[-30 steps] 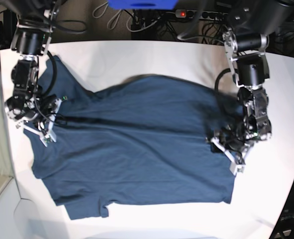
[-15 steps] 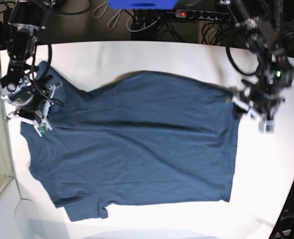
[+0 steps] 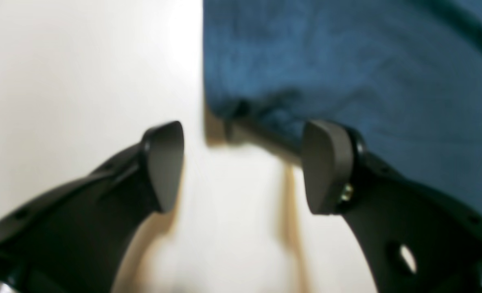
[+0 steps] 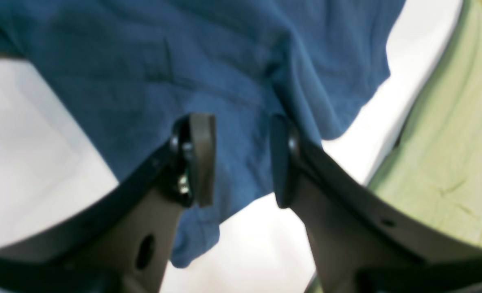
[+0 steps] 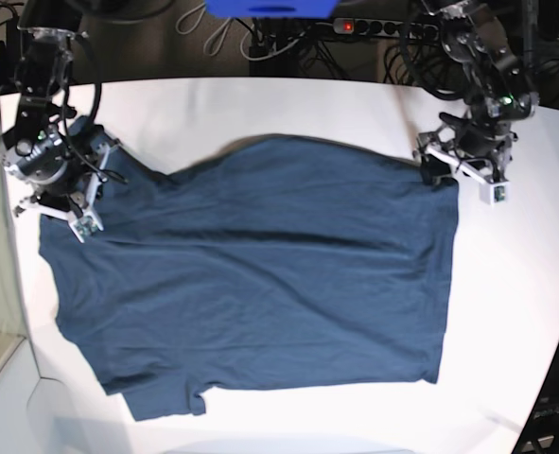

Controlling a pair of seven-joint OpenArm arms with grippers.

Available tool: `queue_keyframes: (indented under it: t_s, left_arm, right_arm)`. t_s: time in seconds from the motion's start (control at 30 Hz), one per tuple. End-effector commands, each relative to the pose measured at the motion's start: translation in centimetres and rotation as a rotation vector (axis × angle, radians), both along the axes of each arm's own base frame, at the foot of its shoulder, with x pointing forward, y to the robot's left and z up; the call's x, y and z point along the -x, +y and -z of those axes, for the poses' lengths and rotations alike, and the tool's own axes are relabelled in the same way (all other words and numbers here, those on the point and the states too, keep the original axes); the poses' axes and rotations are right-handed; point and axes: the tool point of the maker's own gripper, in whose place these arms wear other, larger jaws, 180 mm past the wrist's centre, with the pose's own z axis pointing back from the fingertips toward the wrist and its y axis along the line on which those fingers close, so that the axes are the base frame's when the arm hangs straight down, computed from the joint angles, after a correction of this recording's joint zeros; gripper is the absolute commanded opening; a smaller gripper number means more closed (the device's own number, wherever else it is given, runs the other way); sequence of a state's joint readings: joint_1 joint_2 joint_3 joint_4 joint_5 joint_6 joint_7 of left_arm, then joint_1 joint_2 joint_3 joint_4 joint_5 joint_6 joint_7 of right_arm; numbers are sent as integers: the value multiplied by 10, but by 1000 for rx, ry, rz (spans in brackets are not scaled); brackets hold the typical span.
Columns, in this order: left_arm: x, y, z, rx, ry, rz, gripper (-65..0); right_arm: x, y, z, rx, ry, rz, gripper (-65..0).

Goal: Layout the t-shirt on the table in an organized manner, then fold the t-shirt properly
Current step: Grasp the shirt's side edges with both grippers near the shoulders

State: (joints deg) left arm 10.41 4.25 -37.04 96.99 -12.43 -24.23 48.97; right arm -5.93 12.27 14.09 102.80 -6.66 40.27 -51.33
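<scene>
left gripper (image 3: pixel 243 167): jaws apart, nothing between them
t-shirt (image 3: pixel 347 61): corner lying on the table just beyond the jaws
bench (image 3: pixel 82 73): white

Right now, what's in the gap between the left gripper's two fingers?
Mostly bare white table. The left wrist view shows the left gripper open, with the t-shirt corner just beyond the gap, not pinched.

Left hand (image 3: pixel 241 167) and right hand (image 4: pixel 241 160), jaws apart, empty.

Plain navy-blue t-shirt (image 5: pixel 260 274) on a matte white table (image 5: pixel 260 109).
</scene>
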Motion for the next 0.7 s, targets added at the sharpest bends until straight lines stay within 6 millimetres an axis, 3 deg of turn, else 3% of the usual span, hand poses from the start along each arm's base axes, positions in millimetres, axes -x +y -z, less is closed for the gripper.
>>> queue_keyframes:
  t_s: [0.0,0.37,0.43,0.47,0.63,0.67]
  left_arm:
    - [-10,-2,-11,13,-57,-6,-208]
    - [-15,-17,29,157,-16,-36,-212]
    - [-17,-19,29,163,-24,-36,-235]
    - [-17,-18,29,162,-26,-36,-270]
    - [-17,-17,28,162,-30,-41,-616]
    - [-17,-16,28,160,-30,-41,-650]
  right_arm:
    - [-10,0,-13,-5,-53,-8,-415]
    - [-10,-1,-13,-1,-51,-8,-415]
    - [-10,-1,-13,-1,-51,-8,-415]
    - [-9,-1,-13,-1,-50,-8,-415]
    - [-9,-1,-13,0,-49,-7,-415]
    - [-9,-1,-13,0,-49,-7,-415]
